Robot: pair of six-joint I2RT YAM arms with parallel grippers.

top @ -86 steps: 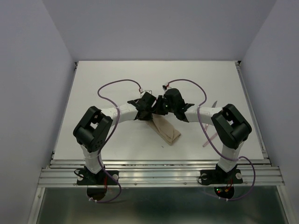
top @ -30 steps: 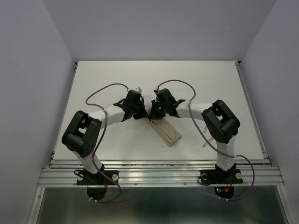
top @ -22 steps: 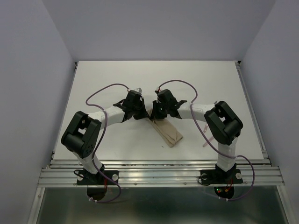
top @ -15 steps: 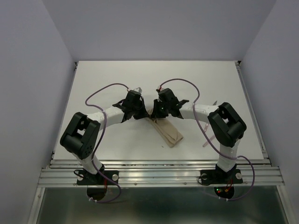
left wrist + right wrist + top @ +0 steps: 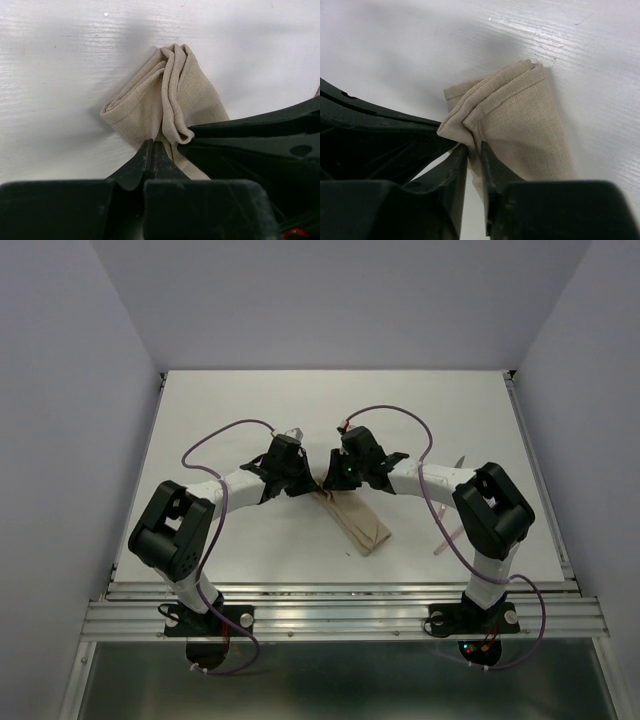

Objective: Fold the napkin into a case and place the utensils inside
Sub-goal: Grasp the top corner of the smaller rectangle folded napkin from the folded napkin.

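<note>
**Desk:** What does the overhead view give you?

**Me:** Mostly the white tabletop [image 5: 250, 400]. My left arm [image 5: 235, 483] and right arm [image 5: 430, 480] bend inward from the near edge. Their wrists come close together around the tabletop's middle.

**Desk:** Where is the napkin?

**Me:** The napkin [image 5: 358, 523] lies about midway between the left and right edges, somewhat nearer the near edge than the far one. It is folded into a narrow oblong that runs slantwise. Its far end sits under my wrists and its other end points toward the near right corner. In both wrist views that far end is bunched into rumpled ridges.

**Desk:** And the utensils?

**Me:** The utensils [image 5: 442, 543] are by the right edge, well apart from the napkin. I see only thin pinkish slivers of them, because the right arm's elbow covers the rest.

**Desk:** How do the fingers stand?

**Me:** My left fingers [image 5: 151, 152] are pressed together, with the tips down on the cloth's bunched end. I cannot tell whether a layer is caught between them. My right fingers [image 5: 462, 162] stand slightly spread, astride a raised fold at that same end, just beside the left pair.
</note>
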